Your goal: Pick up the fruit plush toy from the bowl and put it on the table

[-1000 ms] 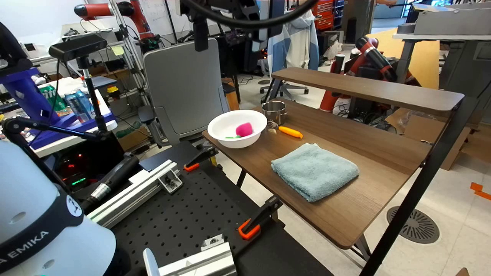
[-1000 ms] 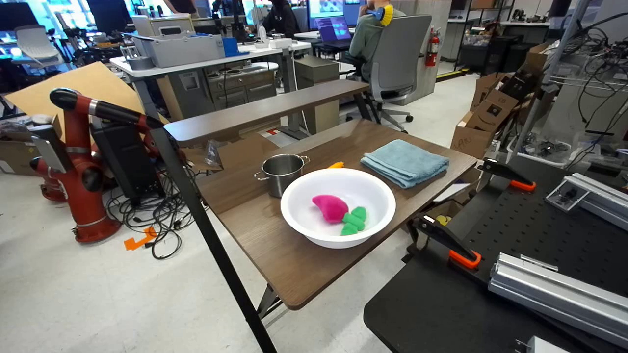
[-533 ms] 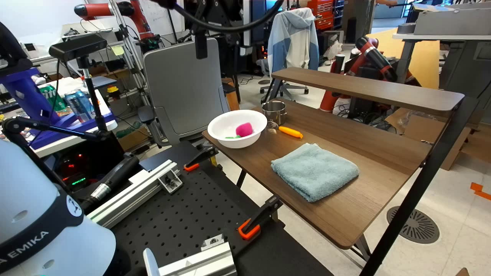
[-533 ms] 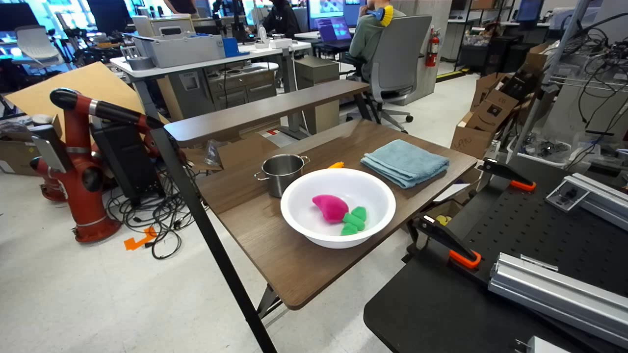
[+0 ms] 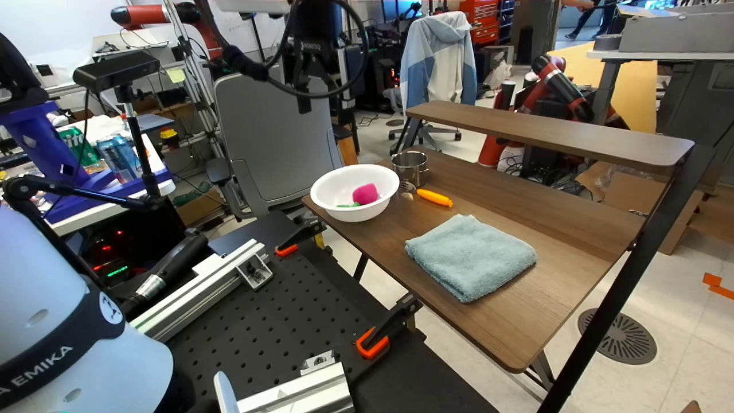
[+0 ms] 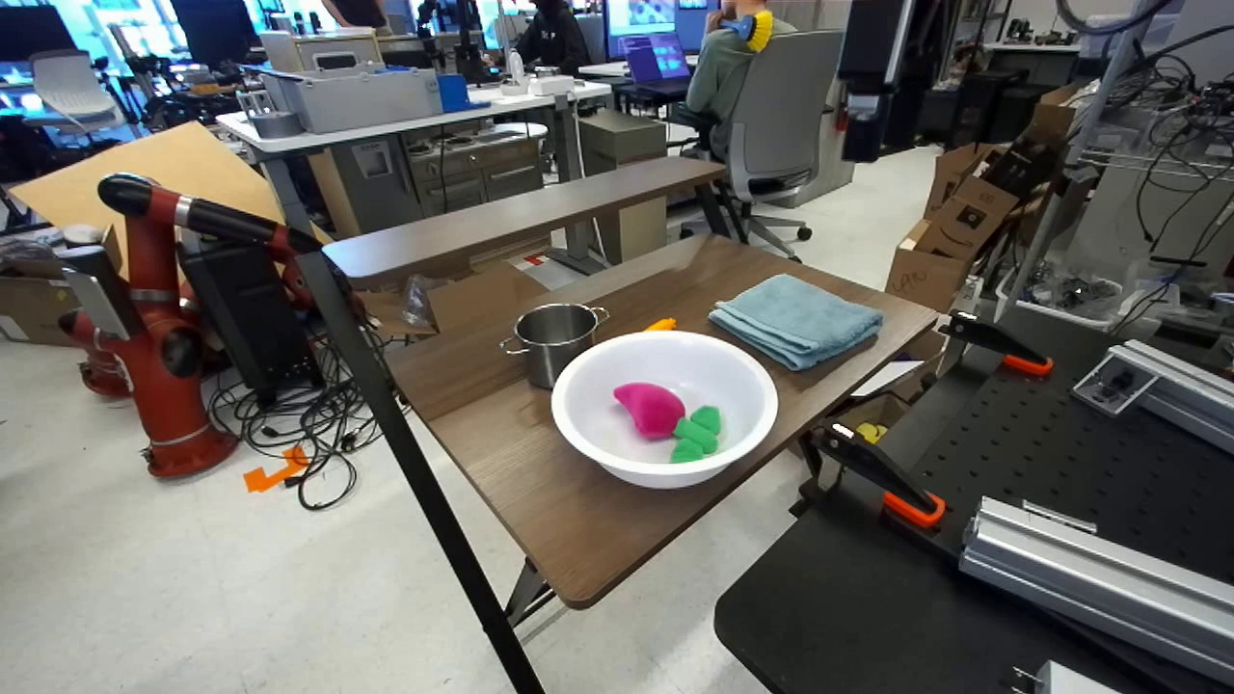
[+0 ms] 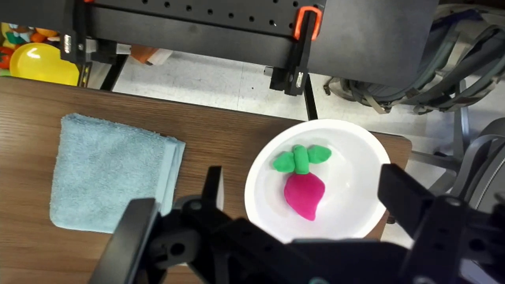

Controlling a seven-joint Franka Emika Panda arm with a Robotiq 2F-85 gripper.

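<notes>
At eight o'clock in an exterior view, the arm (image 5: 57,298) is bluish white with oval recesses (image 5: 73,394), crossed by a black band (image 5: 80,327) carrying pale EMIKA lettering (image 5: 41,366) and a round white badge (image 5: 110,308). Near twelve, the black pincer (image 5: 325,105) bears small pale letters (image 5: 311,46), a thick black cable (image 5: 365,49) looping beside it. In the wrist view its angular black links (image 7: 236,232) carry round screws (image 7: 453,201) at half past three.

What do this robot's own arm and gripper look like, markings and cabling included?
A rounded, pale blue-white arm with a dark band lettered "EMIKA" and a round white badge. The angular black gripper has blocky black fingers; a thick black cable loops beside it.
</notes>
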